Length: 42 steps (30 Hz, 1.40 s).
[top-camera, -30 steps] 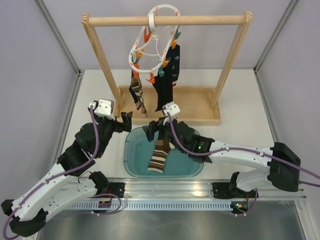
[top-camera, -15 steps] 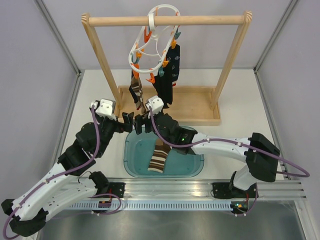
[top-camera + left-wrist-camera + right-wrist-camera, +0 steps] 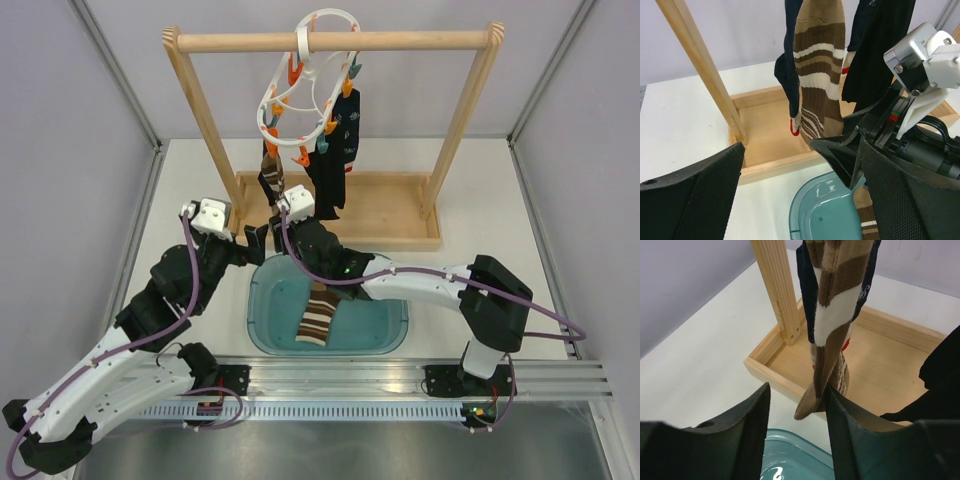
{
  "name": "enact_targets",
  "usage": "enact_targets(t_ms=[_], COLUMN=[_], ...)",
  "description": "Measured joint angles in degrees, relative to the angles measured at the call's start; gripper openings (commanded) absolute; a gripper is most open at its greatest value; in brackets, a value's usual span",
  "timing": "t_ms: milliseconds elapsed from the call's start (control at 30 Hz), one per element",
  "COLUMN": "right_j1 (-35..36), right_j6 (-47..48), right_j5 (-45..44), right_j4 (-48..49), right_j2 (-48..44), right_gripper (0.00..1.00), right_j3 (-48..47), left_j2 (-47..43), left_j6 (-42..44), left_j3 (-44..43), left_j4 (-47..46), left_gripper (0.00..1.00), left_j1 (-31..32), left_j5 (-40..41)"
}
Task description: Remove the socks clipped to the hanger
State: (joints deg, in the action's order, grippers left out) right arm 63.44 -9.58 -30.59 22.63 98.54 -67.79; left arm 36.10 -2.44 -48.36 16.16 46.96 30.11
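The white oval clip hanger (image 3: 305,85) hangs from the wooden rail. A brown striped sock (image 3: 272,185) and dark socks (image 3: 335,150) hang clipped to it. Another striped sock (image 3: 318,315) lies in the teal basin (image 3: 385,335). My right gripper (image 3: 280,222) is closing on the hanging striped sock's toe. In the right wrist view the sock (image 3: 832,315) hangs between the fingers of this gripper (image 3: 797,410), its toe against the right finger (image 3: 860,435). My left gripper (image 3: 255,243) is open and empty beside the basin. In its wrist view this gripper (image 3: 800,200) faces the striped sock (image 3: 817,75) and a dark sock (image 3: 875,50).
The wooden rail frame (image 3: 330,42) stands on a tray-like wooden base (image 3: 390,210) behind the basin. Its left post (image 3: 777,285) is close to the left of the right gripper. The right arm's gripper body (image 3: 920,65) crosses just in front of my left gripper.
My right gripper has moved from above the basin to the left and farther back, up to the toe of the hanging striped sock. The left arm has not moved.
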Motion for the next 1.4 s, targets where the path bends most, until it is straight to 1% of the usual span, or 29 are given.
enact_targets(t_ms=[33, 100, 133, 300, 367, 433, 500, 900, 1067, 1233, 1400], right_j1=[-0.11, -0.37, -0.46, -0.83, -0.96, -0.98, -0.98, -1.01, -1.11, -0.57, 1.11], right_j6=[0.09, 0.48, 0.59, 1.29, 1.53, 1.95, 2.34, 4.68, 4.72, 4.76, 4.68], right_j5=[-0.26, -0.52, -0.63, -1.51, -1.86, -2.19, -2.49, -2.67, -1.29, 0.2, -0.35], right_j4=[0.02, 0.09, 0.11, 0.13, 0.04, -0.02, 0.0, -1.86, -2.78, -2.75, -2.05], right_j2=[0.17, 0.5, 0.7, 1.44, 1.7, 1.73, 1.73, 1.22, -0.48, -1.73, -2.27], right_gripper=[0.46, 0.43, 0.38, 0.34, 0.29, 0.17, 0.01, 0.01, 0.01, 0.01, 0.01], right_j3=[0.0, -0.13, -0.26, -0.72, -0.81, -0.83, -0.92, -2.01, -2.01, -2.01, -2.1], left_j2=[0.02, 0.0, 0.0, 0.0, 0.0, 0.0, 0.02, 2.4, 6.21, 11.78, 17.84], left_j6=[0.0, 0.0, 0.0, 0.0, 0.0, 0.0, 0.0, -0.07, -0.46, -0.42, 1.64], left_j3=[0.0, 0.0, 0.0, 0.0, 0.0, 0.0, 0.0, -0.59, -5.38, -11.98, -19.12], left_j4=[-0.02, -0.02, -0.02, -0.02, -0.02, 0.0, -0.02, 0.22, -0.09, -1.68, -3.04], left_gripper=[1.0, 1.0, 1.0, 1.0, 1.0, 1.0, 1.0, 1.0, 1.0, 1.0, 1.0], left_j1=[0.0, 0.0, 0.0, 0.0, 0.0, 0.0, 0.0, -0.09, -0.5, -0.72, -1.36], left_j5=[-0.26, -0.55, -0.7, -0.79, -0.83, -0.96, -1.38, -1.46, 1.36, 4.57, 8.13])
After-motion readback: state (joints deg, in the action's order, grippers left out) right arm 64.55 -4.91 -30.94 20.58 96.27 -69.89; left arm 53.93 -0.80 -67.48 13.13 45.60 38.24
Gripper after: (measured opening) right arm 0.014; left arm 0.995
